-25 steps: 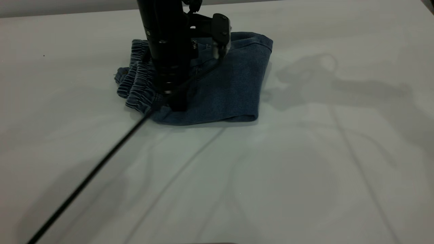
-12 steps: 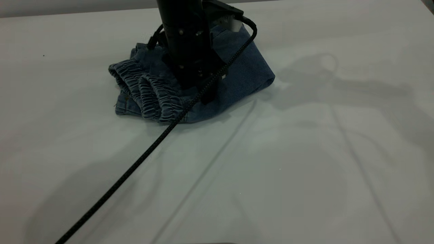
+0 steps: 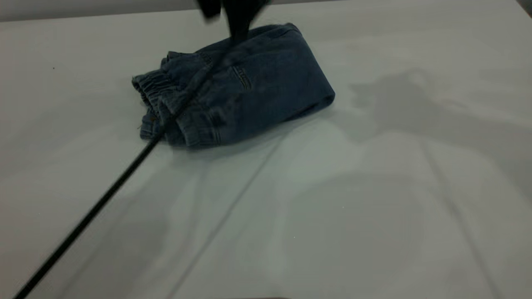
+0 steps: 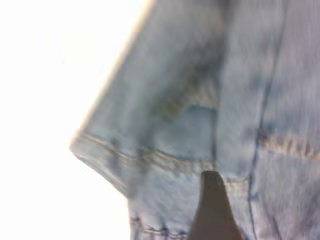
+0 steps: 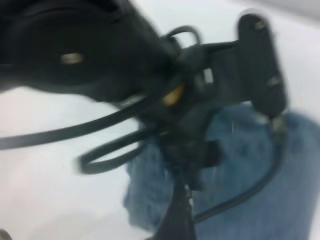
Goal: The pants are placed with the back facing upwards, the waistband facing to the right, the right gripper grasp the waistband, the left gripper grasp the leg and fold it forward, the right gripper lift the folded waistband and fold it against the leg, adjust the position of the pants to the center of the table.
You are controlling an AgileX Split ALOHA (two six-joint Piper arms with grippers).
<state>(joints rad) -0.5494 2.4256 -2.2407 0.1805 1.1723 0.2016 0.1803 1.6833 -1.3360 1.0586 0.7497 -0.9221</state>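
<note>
1. One folded pair of blue denim pants (image 3: 241, 91), sitting at twelve o'clock.
2. One black braided cable (image 3: 95, 209), running off toward seven o'clock.
3. One white table (image 3: 353, 207).

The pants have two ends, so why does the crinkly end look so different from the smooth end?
The crinkly waistband end of the pants is gathered into ridges with layers showing; the folded end is one smooth rounded edge. The waistband end points left, the folded end right. Both are dark blue denim resting on the table.
</note>
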